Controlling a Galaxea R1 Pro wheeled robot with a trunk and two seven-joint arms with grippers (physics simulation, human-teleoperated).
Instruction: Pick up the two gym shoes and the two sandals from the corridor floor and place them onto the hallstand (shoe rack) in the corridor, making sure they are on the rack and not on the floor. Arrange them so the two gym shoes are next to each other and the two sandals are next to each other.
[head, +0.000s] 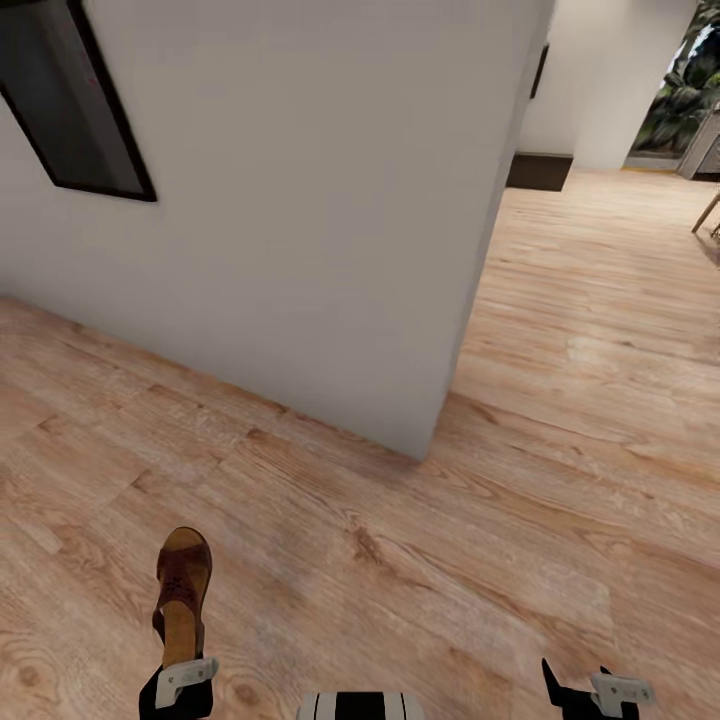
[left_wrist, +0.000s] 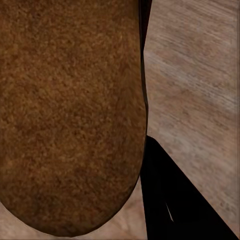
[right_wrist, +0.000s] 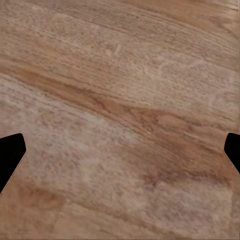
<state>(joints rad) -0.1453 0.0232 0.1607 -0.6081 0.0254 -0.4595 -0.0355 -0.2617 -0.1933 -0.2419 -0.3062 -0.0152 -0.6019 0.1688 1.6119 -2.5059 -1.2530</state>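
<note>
Nearest the robot, the left gripper (head: 178, 685) clamps the heel end of a brown sandal (head: 182, 590), its grainy tan footbed (left_wrist: 70, 115) and maroon straps pointing toward the white wall corner (head: 425, 440). The right gripper (head: 600, 692), nearer to that corner, hangs with fingers (right_wrist: 10, 155) spread wide over knotty wood-plank corridor floor (head: 560, 400). Beyond the corner, a dark-framed panel (head: 70, 100) hangs on the smooth wall.

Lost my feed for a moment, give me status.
Left gripper shut on sandal, carried above corridor floor. Right gripper open, empty. White wall corner close ahead.
</note>
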